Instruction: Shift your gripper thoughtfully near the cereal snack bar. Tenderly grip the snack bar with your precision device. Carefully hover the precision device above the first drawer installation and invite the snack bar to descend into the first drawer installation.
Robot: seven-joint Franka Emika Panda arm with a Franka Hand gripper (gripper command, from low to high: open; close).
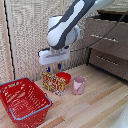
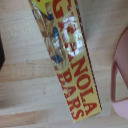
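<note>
The cereal snack bar is a yellow and red carton standing on its edge on the wooden table. In the wrist view its narrow side reads "GRANOLA BARS". My gripper hangs just above the carton's top edge with its two dark blue fingertips apart, open and empty. One dark fingertip shows at the left edge of the wrist view. The first drawer is the top one of the dark brown cabinet at the exterior view's upper right, with a silver bar handle. It looks pulled out a little.
A red bowl sits just behind the carton. A pink cup stands to its right and shows in the wrist view. A red wire basket is at the front left. The lower drawer is shut.
</note>
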